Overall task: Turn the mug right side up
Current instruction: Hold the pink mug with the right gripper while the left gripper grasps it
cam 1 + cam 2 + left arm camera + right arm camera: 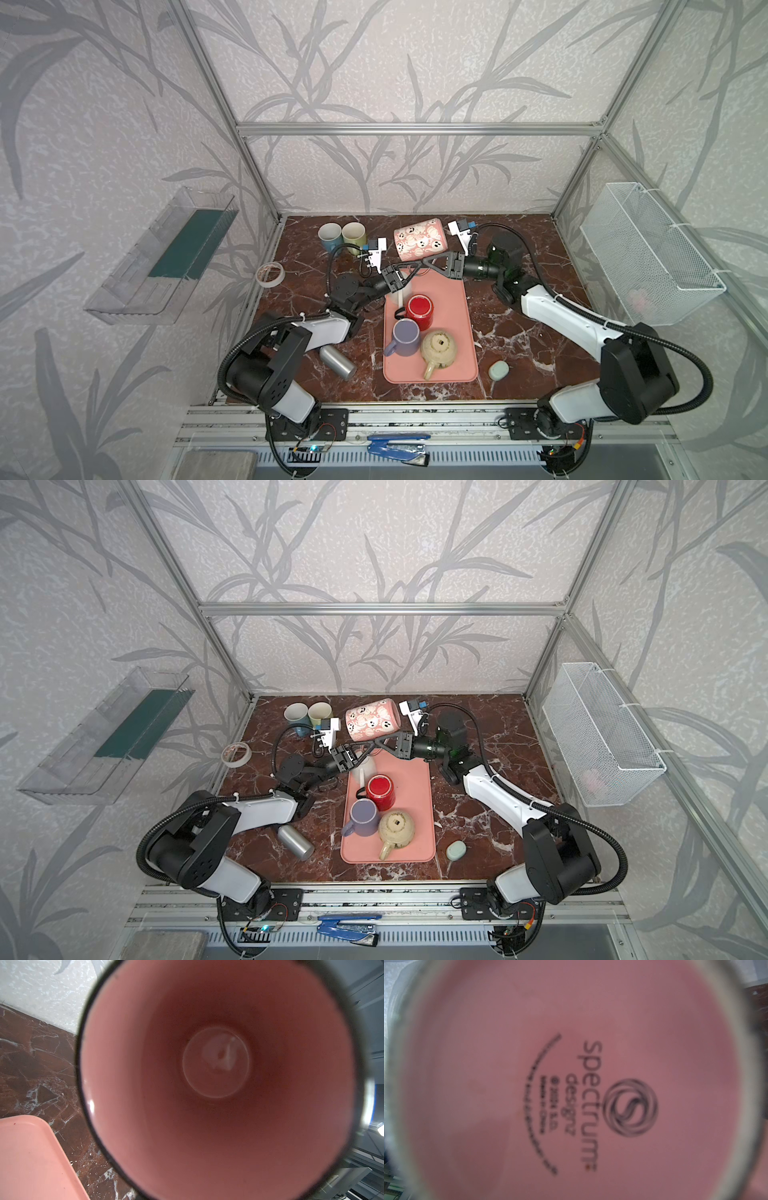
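**Face-print mug [575, 1076] hangs on its side, half turned**

Right up against the right wrist lens is the mug's pink base, filling that view. The stamp on it reads "spectrum designz" beside a swirl logo. The finer lines next to it are blurred; one looks like "Made in China", though I wouldn't swear to it. From the other end, the left wrist camera stares straight down the mug's pink inside to its bottom.

In both top views the mug [419, 243] is off the table [519, 332], lying sideways in the air above the far end of the pink tray [451, 303]. Its mouth faces the left arm and its base the right. The right gripper [419, 266] reaches in beneath it with fingers pressed together. Nothing else seems to carry the mug, so I take it to be pinching the mug, likely by the handle, which is hidden underneath. The left gripper [405, 274] has its tips close under the mouth end; whether they are spread or closed on anything I cannot tell.

The job looks about half done: the mug is neither mouth-down nor upright. What's left, as I judge it, is a further quarter-turn to bring the mouth up, then setting it on its base and letting go.
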`<state>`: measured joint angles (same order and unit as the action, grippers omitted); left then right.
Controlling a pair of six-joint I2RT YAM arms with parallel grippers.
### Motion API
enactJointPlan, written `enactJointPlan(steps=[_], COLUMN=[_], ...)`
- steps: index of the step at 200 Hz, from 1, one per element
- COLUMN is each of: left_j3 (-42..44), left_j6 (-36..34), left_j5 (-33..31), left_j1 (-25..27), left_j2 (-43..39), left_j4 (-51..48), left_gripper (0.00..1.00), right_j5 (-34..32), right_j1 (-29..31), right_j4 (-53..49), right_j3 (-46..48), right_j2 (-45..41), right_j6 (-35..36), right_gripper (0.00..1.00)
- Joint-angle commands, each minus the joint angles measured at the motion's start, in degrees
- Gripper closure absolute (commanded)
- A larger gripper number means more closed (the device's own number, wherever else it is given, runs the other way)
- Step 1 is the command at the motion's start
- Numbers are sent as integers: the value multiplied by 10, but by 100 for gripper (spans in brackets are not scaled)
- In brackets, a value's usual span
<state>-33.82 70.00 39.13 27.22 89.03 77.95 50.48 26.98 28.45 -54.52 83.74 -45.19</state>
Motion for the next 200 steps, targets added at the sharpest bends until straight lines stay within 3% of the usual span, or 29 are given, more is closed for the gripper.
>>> enactJointPlan(steps=[1, 71, 109, 164, 200], left_j3=[-16, -15, -9, 17, 37], left_j6=[-3, -2, -8, -17, -26], left_j5=[0, -5, -12, -33, -54], left_j1=[-2, -1, -1, -1, -2], left_j2=[-10, -9, -10, -13, -18], left_j4=[30, 30, 30, 30, 30], left_gripper=[72, 81, 100, 100, 100], right_j5=[43, 44, 44, 43, 44], right_j1=[7, 9, 10, 10, 10], right_j4=[75, 92, 95, 95, 99], right_j3=[-2, 10, 15, 26, 32], right_j2=[-3, 5, 8, 9, 12], right_j6=[6, 0, 2, 7, 8], right_gripper=[100, 100, 100, 100, 84])
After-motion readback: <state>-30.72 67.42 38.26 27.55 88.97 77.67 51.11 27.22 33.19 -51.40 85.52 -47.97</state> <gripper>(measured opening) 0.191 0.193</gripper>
